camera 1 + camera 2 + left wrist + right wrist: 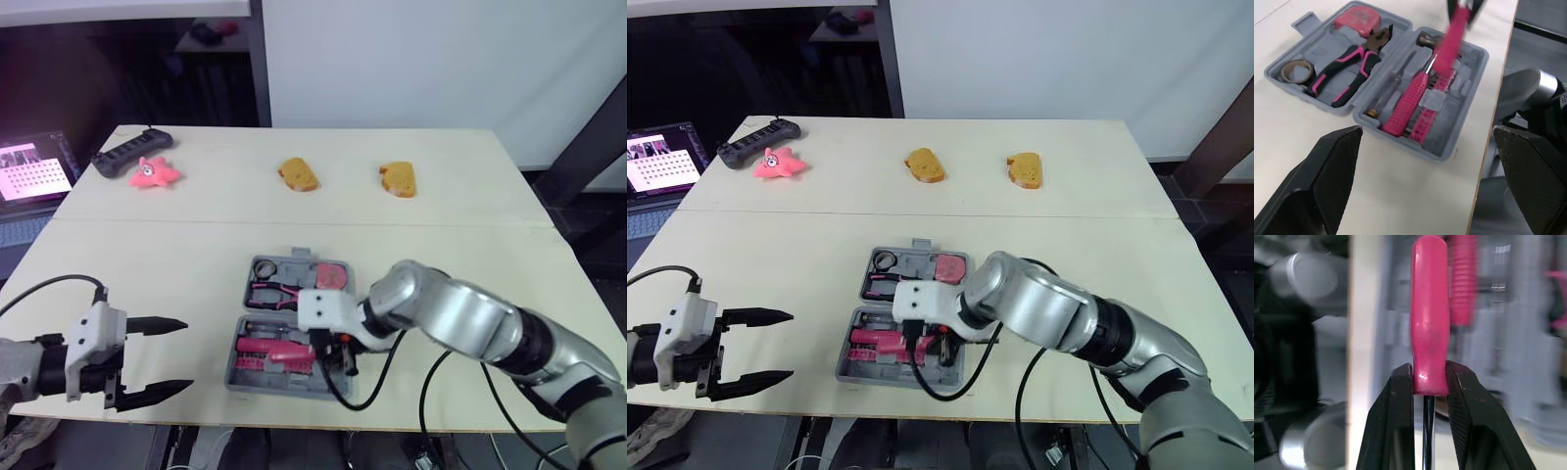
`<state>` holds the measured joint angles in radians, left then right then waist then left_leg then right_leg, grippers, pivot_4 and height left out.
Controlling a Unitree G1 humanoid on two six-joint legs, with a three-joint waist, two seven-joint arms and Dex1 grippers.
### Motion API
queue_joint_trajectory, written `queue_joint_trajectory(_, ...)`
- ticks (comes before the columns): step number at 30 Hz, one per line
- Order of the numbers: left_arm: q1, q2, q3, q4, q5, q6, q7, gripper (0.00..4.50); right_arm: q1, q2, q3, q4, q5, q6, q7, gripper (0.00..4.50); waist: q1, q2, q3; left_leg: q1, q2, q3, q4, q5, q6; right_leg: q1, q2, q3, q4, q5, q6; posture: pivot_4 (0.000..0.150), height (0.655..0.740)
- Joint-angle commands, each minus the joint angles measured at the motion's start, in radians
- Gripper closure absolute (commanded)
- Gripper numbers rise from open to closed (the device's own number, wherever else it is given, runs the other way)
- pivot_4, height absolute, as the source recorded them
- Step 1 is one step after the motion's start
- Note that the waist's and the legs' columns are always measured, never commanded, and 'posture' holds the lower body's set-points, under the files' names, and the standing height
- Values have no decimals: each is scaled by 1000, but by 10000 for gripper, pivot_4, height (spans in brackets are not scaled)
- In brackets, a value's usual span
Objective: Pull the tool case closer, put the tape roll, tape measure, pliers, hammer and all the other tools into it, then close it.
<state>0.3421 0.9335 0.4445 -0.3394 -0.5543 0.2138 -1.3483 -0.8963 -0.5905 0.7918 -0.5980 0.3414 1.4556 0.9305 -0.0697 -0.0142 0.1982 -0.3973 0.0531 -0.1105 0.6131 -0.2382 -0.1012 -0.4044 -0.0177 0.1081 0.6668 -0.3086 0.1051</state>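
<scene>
We have the open tool case (1322,54) near the worktop's (441,245) front edge. The tape roll (1297,71), pliers (1352,68), tape measure (1355,18) and hammer (1415,98) lie inside. Our right gripper (1429,377) pinches a pink screwdriver (1430,318) above it. Our left gripper (186,354) is spread wide. Closing is left.

Pale wooden table (470,245); white wall (441,59) behind; lit screen (34,168) at left.

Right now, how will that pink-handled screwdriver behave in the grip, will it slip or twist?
Probably stiff: the screwdriver juts straight from the right tool. Its handle looks smooth, glossy and round, pinched near one end, so it may twist or slide. Likely light: it is slim.
</scene>
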Motion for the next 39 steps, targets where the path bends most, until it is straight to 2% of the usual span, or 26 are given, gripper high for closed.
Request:
queue_joint_trajectory(1, 7, 22, 19, -23, -9, 3, -18, 0, -21, 89, -3, -1, 42, 87, -63, 41064, -2, 0, 0, 0, 0, 0, 0, 0, 0, -1, 0, 0, 0, 0, 0, 1500, 7400)
queue_joint_trajectory(7, 28, 25, 29, -31, -13, 12, -28, 0, -31, 206, 37, 67, 63, 128, -160, 41064, -2, 0, 0, 0, 0, 0, 0, 0, 0, -2, 0, 0, 1, 1, 2, 1500, 7400)
queue_joint_trajectory(16, 67, 34, 59, -40, -11, 41, -24, 0, -43, 306, 99, 186, 67, 86, -250, 41064, -3, 0, 0, -1, 0, 0, 0, 0, 0, -3, 0, 0, 2, 1, 2, 1500, 7400)
queue_joint_trajectory(36, 60, 53, 120, -74, -16, 64, -28, 0, -39, 391, 196, 310, 39, -17, -324, 41064, -15, 0, 0, -5, 0, -1, 0, 0, 0, -6, 1, -1, 2, 2, 1, 1500, 7400)
queue_joint_trajectory(38, 57, 46, 116, -69, -27, 77, -25, 0, -42, 398, 173, 313, 36, -22, -327, 29763, -22, 0, 0, -5, 1, -1, 0, 0, 0, -6, 1, -1, 2, 2, 1, 1500, 7400)
queue_joint_trajectory(39, 53, 39, 116, -68, -43, 91, -17, 0, -45, 402, 156, 309, 40, -17, -325, 26571, -25, 0, 0, -5, 0, -1, -1, 0, 0, -6, 1, -1, 2, 2, 1, 1500, 7400)
